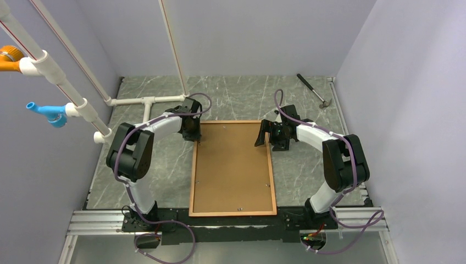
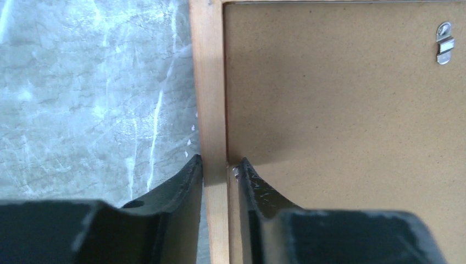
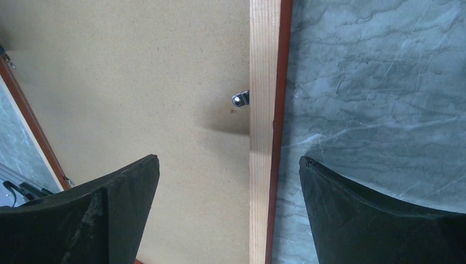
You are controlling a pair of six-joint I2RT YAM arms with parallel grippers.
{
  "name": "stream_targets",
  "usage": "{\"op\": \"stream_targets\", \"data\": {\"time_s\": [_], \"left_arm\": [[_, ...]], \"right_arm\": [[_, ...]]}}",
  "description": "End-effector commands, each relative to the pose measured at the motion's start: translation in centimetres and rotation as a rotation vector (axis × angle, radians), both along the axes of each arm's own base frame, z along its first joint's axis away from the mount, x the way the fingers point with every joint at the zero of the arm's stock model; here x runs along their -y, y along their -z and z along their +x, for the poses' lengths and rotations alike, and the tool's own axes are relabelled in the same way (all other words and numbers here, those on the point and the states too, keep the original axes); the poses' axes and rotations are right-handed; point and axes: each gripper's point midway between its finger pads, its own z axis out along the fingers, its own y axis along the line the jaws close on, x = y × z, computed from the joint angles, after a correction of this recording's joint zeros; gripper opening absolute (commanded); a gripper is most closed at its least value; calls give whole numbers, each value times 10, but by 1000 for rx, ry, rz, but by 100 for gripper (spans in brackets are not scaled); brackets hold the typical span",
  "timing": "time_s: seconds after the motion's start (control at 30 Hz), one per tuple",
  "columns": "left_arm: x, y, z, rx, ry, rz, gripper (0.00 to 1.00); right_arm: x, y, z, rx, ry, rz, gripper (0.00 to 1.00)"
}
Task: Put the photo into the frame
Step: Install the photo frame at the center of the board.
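The frame (image 1: pixel 192 181) lies back-up on the marble table, its reddish-brown rails around a plain brown backing panel (image 1: pixel 233 165). The photo is hidden. My left gripper (image 1: pixel 197 137) is at the far left corner. In the left wrist view it (image 2: pixel 218 165) is closed narrowly on the left rail (image 2: pixel 209 82), with one finger outside and one on the panel's edge (image 2: pixel 340 110). My right gripper (image 1: pixel 272 144) is at the far right. In the right wrist view it (image 3: pixel 228 165) is open wide and straddles the right rail (image 3: pixel 264 82) without touching it.
A hammer (image 1: pixel 313 91) lies at the far right of the table. White pipes (image 1: pixel 145 102) run along the far left, with blue (image 1: pixel 46 113) and orange (image 1: pixel 10 58) fittings. Metal clips (image 2: pixel 444 41) (image 3: pixel 240 99) sit on the frame's back. An aluminium rail (image 1: pixel 93 223) borders the near edge.
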Motion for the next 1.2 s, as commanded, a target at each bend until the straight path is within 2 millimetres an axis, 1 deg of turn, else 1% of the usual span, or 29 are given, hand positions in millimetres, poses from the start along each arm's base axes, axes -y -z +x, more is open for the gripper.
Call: {"op": "stream_targets", "data": {"time_s": [0.0,0.03,0.13,0.33,0.47,0.5,0.57,0.6,0.63,0.67,0.7,0.8,0.93,1.07,1.17], "left_arm": [[-2,18,-20,-61,25,18,21],[-2,18,-21,-61,28,16,14],[-2,18,-22,-55,33,12,1],[3,8,-19,-33,47,-12,0],[5,-7,-16,3,43,-35,0],[6,-11,-14,12,37,-42,5],[7,-20,-12,30,28,-52,32],[7,-23,-11,34,19,-57,44],[7,-26,-10,38,12,-62,52],[8,-28,-9,40,5,-66,57],[8,-30,-8,42,-3,-72,60],[11,-29,-7,40,-14,-86,61],[9,-17,-10,10,-34,-73,59],[6,-1,-14,-38,-44,-46,54],[9,7,-18,-65,-34,-33,44]], "right_arm": [[1,-14,8,51,1,-1,100],[1,-14,8,51,0,-1,100],[2,-13,8,49,2,-3,100],[2,-12,7,47,1,-6,100],[3,-12,5,44,-2,-9,100],[3,-12,6,44,0,-9,100],[3,-14,5,47,-2,-5,100],[2,-13,5,46,-4,-4,100],[2,-14,5,48,-3,-2,100],[2,-14,4,47,-4,-2,100],[2,-14,4,46,-4,-2,100],[2,-13,3,43,-8,0,100],[2,-9,1,35,-11,0,100],[2,-7,-1,28,-16,1,100],[2,-5,-1,25,-16,-3,100]]}}
